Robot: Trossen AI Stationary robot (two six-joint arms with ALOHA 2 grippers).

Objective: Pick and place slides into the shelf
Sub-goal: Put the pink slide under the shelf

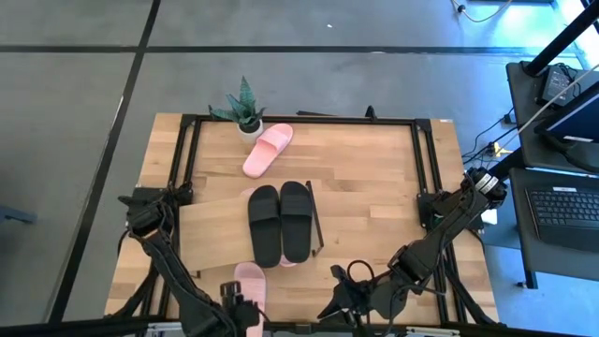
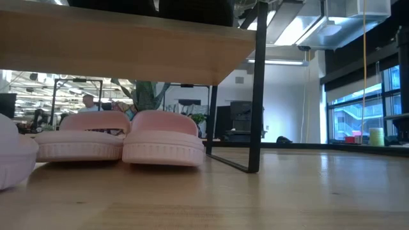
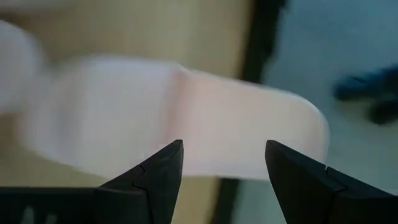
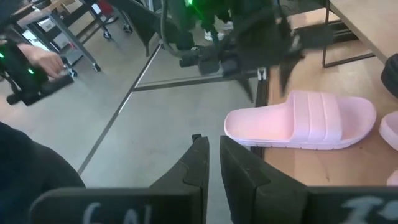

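Atop shelf (image 1: 211, 227): black slides (image 1: 280, 222) lengthwise front-to-back.

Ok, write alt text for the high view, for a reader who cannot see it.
A black pair of slides sits on the light-wood shelf at the middle of a plank table. One pink slide lies by a potted plant at the far edge, another at the near edge beside the left end effector.

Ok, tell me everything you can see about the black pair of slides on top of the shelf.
The black pair of slides is matte, each with one wide strap. They lie flat, side by side and touching, on the shelf's light-wood top board, at its right end. Neither claw is near them.
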